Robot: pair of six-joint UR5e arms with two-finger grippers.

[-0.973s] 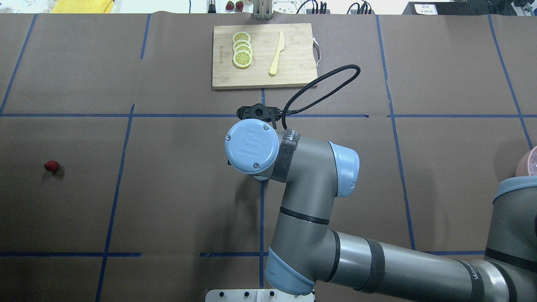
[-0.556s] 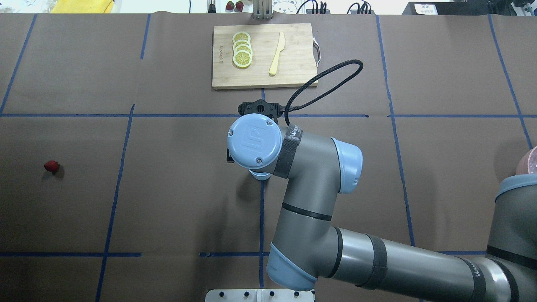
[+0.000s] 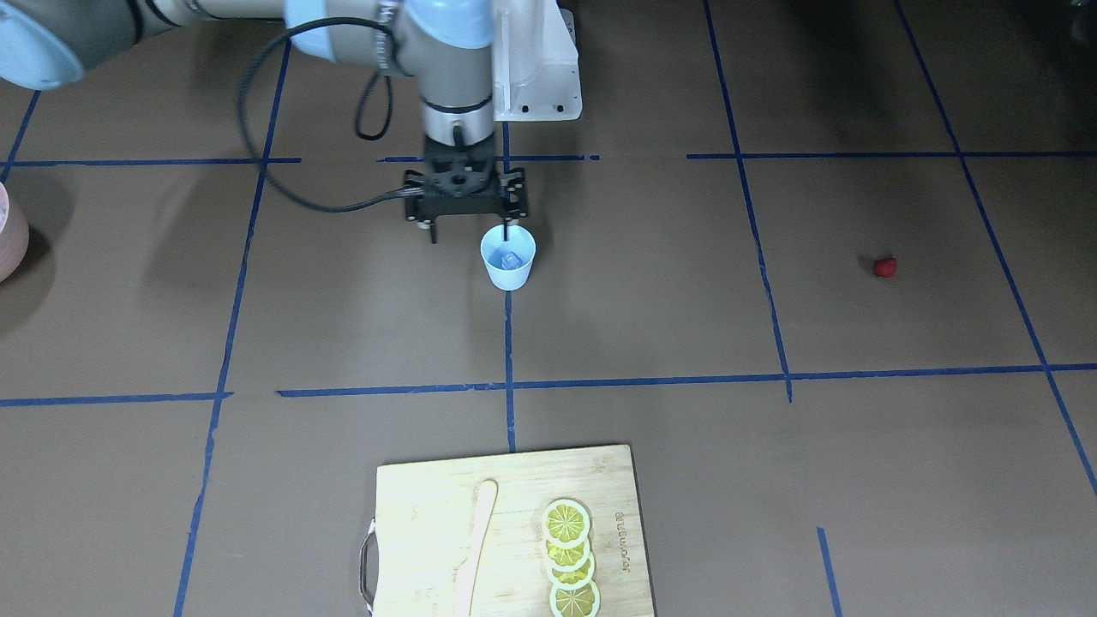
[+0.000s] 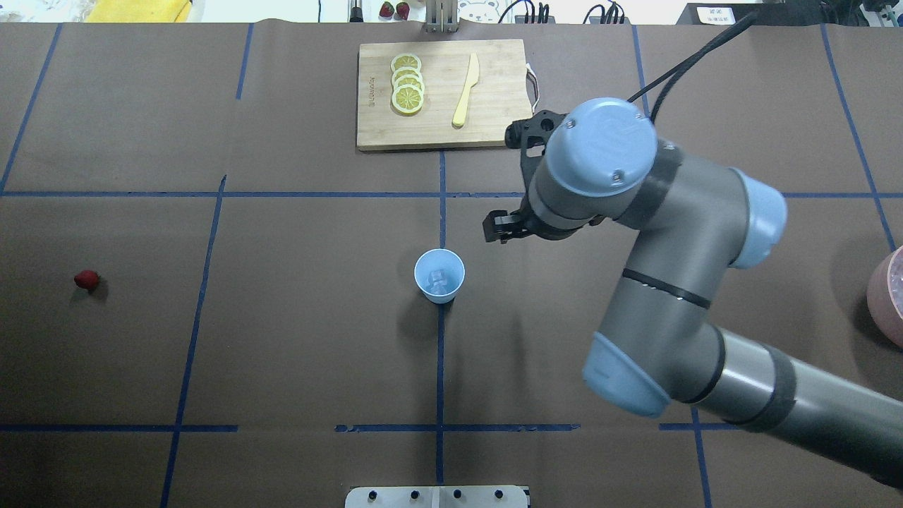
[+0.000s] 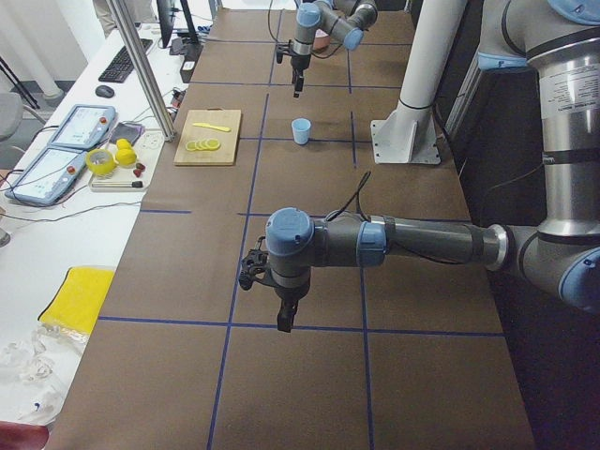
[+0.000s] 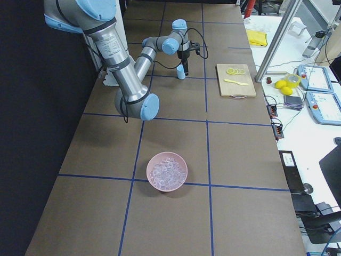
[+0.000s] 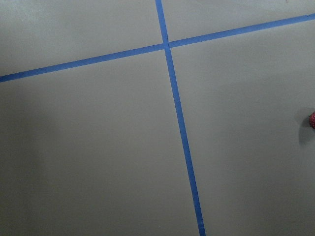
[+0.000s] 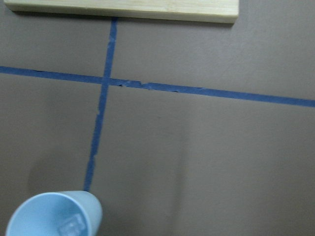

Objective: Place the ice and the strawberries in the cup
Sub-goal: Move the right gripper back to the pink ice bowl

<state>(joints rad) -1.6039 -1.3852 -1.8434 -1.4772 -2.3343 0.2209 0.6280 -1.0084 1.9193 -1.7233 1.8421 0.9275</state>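
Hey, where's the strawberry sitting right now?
In the overhead view the strawberry lies on the table at the far left, the robot's left side, well away from the cup and roughly level with it.

Bare brown table (image 4: 282, 339) surrounds the upright cup (image 4: 439, 275) on every side. The right gripper (image 3: 470, 236) hangs close by it. The strawberry (image 4: 87, 280) lies alone, well apart. A cutting board (image 4: 444, 130) occupies the far edge.
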